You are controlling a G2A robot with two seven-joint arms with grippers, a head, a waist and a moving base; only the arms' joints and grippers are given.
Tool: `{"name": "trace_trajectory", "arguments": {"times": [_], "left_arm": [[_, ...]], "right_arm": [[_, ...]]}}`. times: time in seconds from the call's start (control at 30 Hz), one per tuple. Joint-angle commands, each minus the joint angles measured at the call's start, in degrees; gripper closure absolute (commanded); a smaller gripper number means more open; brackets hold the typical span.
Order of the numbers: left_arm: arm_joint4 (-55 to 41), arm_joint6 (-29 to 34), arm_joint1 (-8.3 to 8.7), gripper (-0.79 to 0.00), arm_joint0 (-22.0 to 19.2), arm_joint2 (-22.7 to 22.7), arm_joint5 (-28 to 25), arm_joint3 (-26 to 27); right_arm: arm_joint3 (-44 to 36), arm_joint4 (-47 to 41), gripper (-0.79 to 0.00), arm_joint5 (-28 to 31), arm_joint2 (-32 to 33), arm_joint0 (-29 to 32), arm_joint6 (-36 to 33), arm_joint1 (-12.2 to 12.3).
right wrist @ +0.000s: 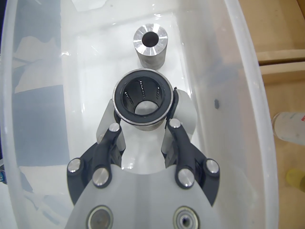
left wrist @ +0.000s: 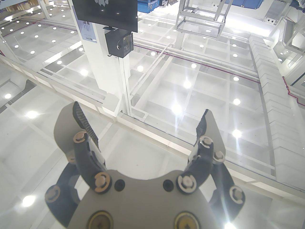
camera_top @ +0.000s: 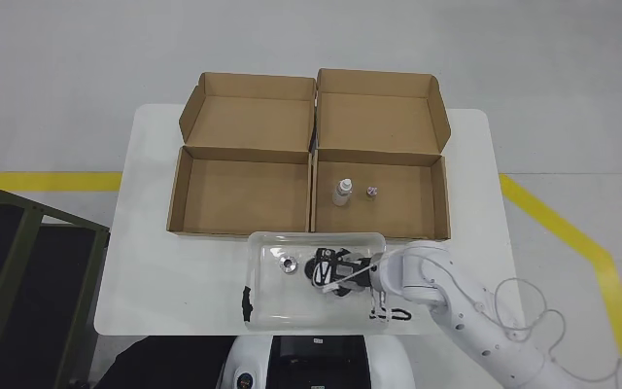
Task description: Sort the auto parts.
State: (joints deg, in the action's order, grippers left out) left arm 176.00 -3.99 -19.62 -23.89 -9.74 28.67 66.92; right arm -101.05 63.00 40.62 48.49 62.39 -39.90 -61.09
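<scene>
The right gripper [right wrist: 145, 111] is pinching a linear ball bearing [right wrist: 143, 98] across its smooth steel sleeve, inside the clear plastic bin [right wrist: 214, 60]. The bearing is probably dense, rigid and slippery, so gripping mid-sleeve, below the black end ring, is looking soundest. Just beyond it a machined metal bushing [right wrist: 150, 48] is standing on end, while the left gripper [left wrist: 143, 125] is pointing ceilingward, spread and empty.

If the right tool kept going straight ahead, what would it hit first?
Probably the silver sleeve ahead in the clear bin; the bearing held by the right tool would reach it first, though depth is unclear.
</scene>
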Motion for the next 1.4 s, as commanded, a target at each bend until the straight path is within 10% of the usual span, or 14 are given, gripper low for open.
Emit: {"name": "trace_trajectory", "arguments": {"times": [0.0, 0.1, 0.33, 1.0, 1.37], "left_arm": [[0.00, 0.00, 0.00, -0.785, 0.00, 0.00, 0.00, 0.00], [0.00, 0.00, 0.00, -0.785, 0.00, 0.00, 0.00, 0.00], [0.00, 0.00, 0.00, -0.785, 0.00, 0.00, 0.00, 0.00], [0.00, 0.00, 0.00, -0.785, 0.00, 0.00, 0.00, 0.00], [0.00, 0.00, 0.00, -0.785, 0.00, 0.00, 0.00, 0.00]], "right_arm": [[0.33, -0.10, -0.459, 0.00, -0.15, -0.02, -0.22, -0.02], [0.48, -0.24, -0.757, 0.03, -0.26, 0.05, -0.45, -0.02], [0.06, -0.35, -0.742, 0.53, -0.71, -0.21, 0.36, -0.14], [-0.87, -0.07, 0.000, 2.27, 0.01, 0.19, 1.90, 0.20], [-5.38, -2.89, 0.000, 6.68, 1.56, 0.53, 5.72, 0.70]]}}
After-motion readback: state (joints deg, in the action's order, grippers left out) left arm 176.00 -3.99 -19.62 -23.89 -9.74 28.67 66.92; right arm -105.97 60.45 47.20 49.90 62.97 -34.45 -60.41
